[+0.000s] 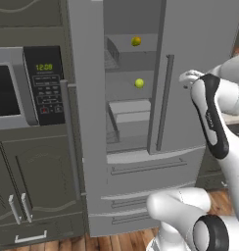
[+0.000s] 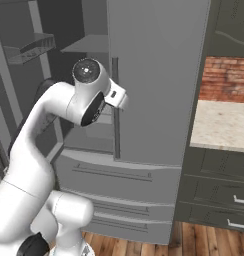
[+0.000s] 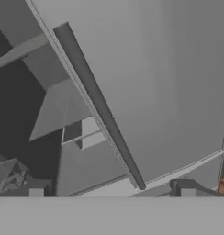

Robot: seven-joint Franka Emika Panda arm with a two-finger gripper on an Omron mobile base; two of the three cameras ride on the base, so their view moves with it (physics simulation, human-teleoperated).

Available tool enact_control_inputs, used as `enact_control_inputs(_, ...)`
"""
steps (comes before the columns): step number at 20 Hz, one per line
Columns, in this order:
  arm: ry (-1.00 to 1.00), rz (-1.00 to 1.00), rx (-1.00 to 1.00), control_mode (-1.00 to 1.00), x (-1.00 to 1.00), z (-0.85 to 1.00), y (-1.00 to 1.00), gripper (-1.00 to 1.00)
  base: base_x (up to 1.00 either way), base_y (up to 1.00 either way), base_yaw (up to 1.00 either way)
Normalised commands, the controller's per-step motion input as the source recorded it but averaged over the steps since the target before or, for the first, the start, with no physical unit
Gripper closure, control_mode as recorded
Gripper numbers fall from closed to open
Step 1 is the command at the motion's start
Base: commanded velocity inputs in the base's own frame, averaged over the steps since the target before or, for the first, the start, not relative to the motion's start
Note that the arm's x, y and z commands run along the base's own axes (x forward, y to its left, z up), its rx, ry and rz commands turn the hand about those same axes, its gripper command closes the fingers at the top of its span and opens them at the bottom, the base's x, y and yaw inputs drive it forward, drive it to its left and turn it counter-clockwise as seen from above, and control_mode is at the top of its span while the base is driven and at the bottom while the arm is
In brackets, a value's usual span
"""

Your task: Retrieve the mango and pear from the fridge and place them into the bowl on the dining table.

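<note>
We face the fridge (image 1: 141,162) with its left door swung open and its right door (image 2: 154,75) closed, the long bar handle (image 3: 98,103) of that closed door running slantwise across the hand view. Inside the open half, the mango (image 1: 136,41) sits on an upper shelf, and the pear (image 1: 139,83) rests on the shelf below it, almost straight underneath (the two fruits are well apart, each alone on its shelf). Below the pear we see pale grey drawers (image 1: 130,112), and under the doors the fridge's lower drawers (image 2: 114,180) are closed. Our gripper (image 3: 111,192) hangs in front of the closed right door, near its handle, and touches nothing; its two dark fingertips (image 3: 185,188) stand spread wide apart at the bottom of the hand view, with nothing between them. To the left of the fridge a microwave (image 1: 28,88) with a lit green clock sits above dark cabinet doors (image 1: 33,186). To the right we see a pale stone counter (image 2: 221,125) backed by red brick (image 2: 226,80).
</note>
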Motion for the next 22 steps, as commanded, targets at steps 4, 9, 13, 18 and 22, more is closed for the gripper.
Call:
enact_control_inputs(4,0.27,0.27,0.01,-1.0,0.26,0.0,-0.52,-1.0,0.0,0.0,0.0)
enact_control_inputs(9,0.13,0.22,0.0,-1.0,0.55,-0.16,0.07,-1.0,0.0,0.0,0.0)
enact_control_inputs(13,-0.01,0.11,-0.06,-1.0,0.39,-0.43,0.44,-1.0,0.0,0.0,0.0)
enact_control_inputs(18,-0.17,0.02,-0.1,-1.0,0.25,-0.5,0.52,-1.0,0.0,0.0,0.0)
enact_control_inputs(22,-0.28,0.0,-0.09,-1.0,0.16,-0.33,0.29,-1.0,0.0,0.0,0.0)
